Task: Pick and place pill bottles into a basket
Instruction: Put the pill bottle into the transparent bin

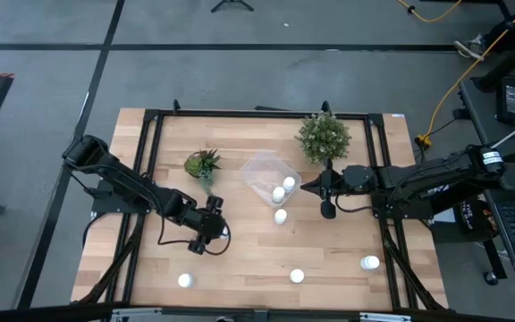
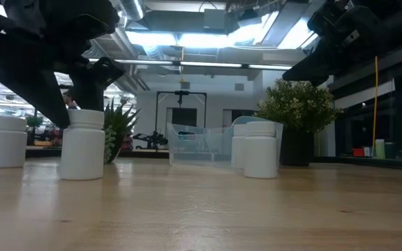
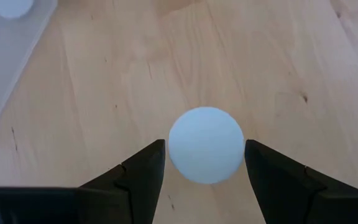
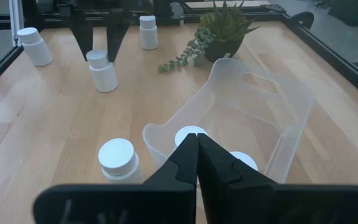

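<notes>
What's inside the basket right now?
Two pill bottles stand inside the basket, near its right-arm side. In the right wrist view the shut right tool covers part of them, so the floor behind it is hidden.

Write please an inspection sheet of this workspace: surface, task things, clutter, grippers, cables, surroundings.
Surface: wooden table in a black frame.
Job's things: clear basket holds two pill bottles; one stands just outside it; three more near the front edge.
Clutter: small potted plant, bushy plant.
Grippers: left gripper open, fingers either side of a bottle; right gripper shut beside the basket.
Cables: yellow cable on the floor at right.
Surroundings: grey floor, equipment at right.
</notes>
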Robot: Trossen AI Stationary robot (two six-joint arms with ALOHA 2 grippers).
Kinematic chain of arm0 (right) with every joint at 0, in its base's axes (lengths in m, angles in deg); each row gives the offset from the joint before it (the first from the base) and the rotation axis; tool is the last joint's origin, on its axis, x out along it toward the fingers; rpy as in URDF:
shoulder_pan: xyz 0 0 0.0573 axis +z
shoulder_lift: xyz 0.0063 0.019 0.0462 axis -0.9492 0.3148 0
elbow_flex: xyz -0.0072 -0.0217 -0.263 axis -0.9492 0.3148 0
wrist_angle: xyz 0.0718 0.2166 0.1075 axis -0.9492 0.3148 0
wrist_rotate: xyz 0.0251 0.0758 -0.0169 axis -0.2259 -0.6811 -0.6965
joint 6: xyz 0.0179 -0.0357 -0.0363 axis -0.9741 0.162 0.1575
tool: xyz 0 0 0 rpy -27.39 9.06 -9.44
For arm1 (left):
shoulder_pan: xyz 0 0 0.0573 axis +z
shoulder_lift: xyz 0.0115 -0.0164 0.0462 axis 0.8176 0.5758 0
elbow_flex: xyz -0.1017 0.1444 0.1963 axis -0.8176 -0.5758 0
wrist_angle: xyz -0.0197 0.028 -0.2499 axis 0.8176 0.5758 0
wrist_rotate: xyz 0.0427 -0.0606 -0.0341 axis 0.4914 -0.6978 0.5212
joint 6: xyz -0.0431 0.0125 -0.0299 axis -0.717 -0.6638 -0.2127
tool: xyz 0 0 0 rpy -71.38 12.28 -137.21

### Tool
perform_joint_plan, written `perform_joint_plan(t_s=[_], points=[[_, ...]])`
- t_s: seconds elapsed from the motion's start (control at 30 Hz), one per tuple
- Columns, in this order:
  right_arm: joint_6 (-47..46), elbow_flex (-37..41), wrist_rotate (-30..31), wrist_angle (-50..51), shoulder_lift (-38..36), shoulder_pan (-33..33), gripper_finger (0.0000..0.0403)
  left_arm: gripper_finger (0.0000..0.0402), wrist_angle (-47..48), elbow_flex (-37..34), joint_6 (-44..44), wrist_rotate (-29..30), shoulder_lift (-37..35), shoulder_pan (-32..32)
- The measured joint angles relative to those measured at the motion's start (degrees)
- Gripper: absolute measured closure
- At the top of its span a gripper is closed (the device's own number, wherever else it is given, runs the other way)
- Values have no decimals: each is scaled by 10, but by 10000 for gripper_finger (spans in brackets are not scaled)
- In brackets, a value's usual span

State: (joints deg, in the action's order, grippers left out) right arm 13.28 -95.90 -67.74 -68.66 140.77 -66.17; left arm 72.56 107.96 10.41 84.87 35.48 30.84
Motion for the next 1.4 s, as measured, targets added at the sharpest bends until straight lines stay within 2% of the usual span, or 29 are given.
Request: perform_joint_plan(t_s=[0.2,0.53,0.73,0.93,1.07,1.4], points=[[0,0,0,0,0,0,394,194,-12,0,29,2,0,0],[0,0,0,0,0,0,394,246,-10,0,35,2,0,1],[0,0,-1,0,0,0,394,246,-3,1,41,5,-1,1],[-14,0,-2,2,0,0,394,246,46,29,75,12,-12,9],[-27,0,-2,7,0,0,394,246,85,54,90,11,-15,25],[-27,0,-2,10,0,0,394,246,89,81,177,-25,-19,86]])
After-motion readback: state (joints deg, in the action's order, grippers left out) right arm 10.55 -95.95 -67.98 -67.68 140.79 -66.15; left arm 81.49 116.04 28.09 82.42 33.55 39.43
